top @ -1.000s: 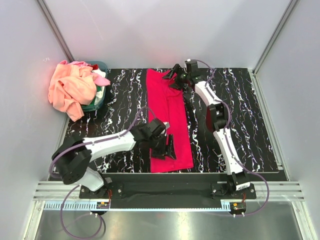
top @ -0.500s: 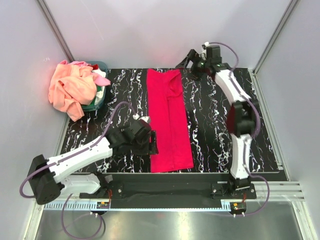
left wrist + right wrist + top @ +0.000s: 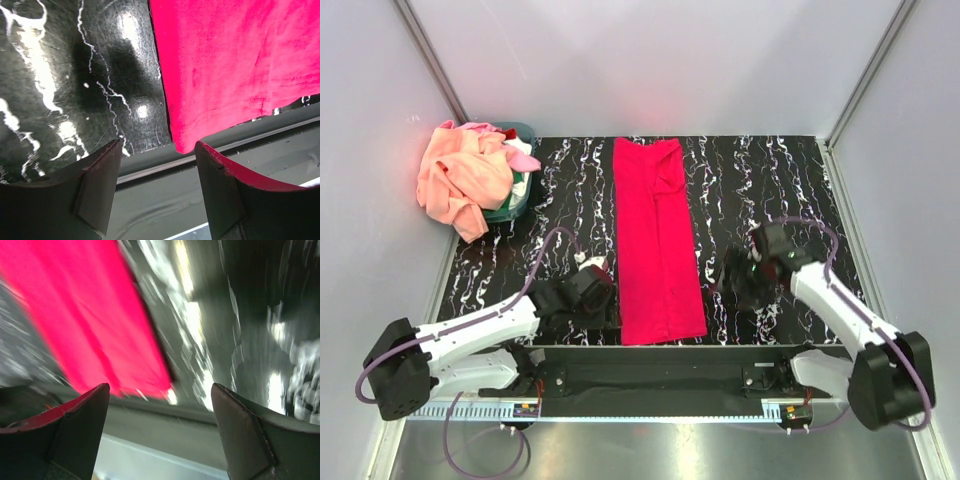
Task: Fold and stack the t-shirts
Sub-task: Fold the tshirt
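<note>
red t-shirt (image 3: 658, 240) lies as a long strip on the table (image 3: 770, 180), hem at the near edge. left gripper (image 3: 159, 145) and right gripper (image 3: 160, 387) flank it, fingers spread, empty. risk: pinching one layer would undo the fold; right view blurred, alignment possibly off.

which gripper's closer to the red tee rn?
Left. The left gripper sits right at the red t-shirt's near-left corner. The right gripper is off the shirt's right edge, with a strip of bare table between.
</note>
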